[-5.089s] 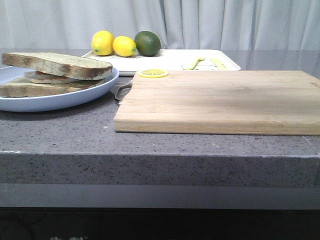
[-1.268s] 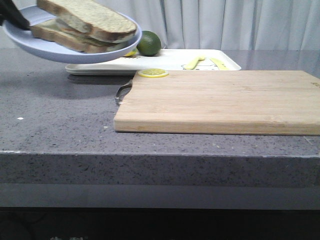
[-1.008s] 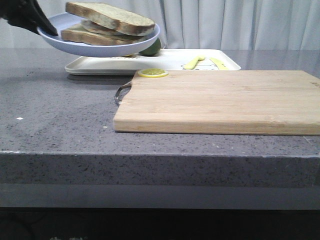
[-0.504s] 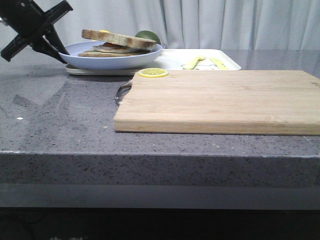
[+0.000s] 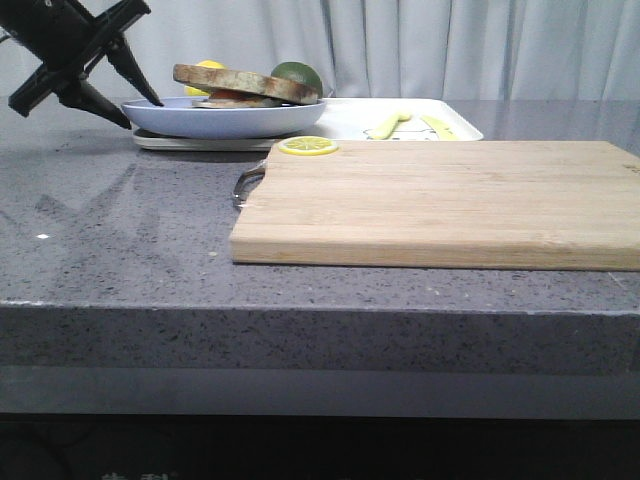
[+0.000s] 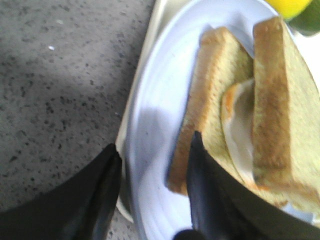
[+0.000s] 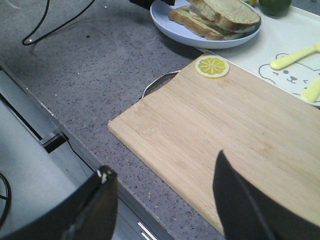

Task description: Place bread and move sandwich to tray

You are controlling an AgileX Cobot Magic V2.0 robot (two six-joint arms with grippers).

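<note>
The sandwich (image 5: 245, 85), with the toasted bread as its top slice and a fried egg inside, lies on the pale blue plate (image 5: 230, 120). The plate rests on the left end of the white tray (image 5: 350, 115). My left gripper (image 5: 130, 105) is open, with one finger on each side of the plate's near rim. In the left wrist view my left gripper (image 6: 156, 141) straddles the plate (image 6: 150, 100) beside the sandwich (image 6: 260, 100). My right gripper (image 7: 164, 164) is open and empty above the front edge of the cutting board (image 7: 225, 130).
The wooden cutting board (image 5: 440, 200) fills the middle and right of the counter, with a lemon slice (image 5: 307, 146) on its far left corner. A lemon (image 5: 205, 66), a lime (image 5: 297, 72) and yellow utensils (image 5: 400, 125) lie on the tray.
The plate with the sandwich was lifted from the counter's front left, carried back and right, and lowered onto the tray. My left gripper's fingers have spread apart at the rim.
</note>
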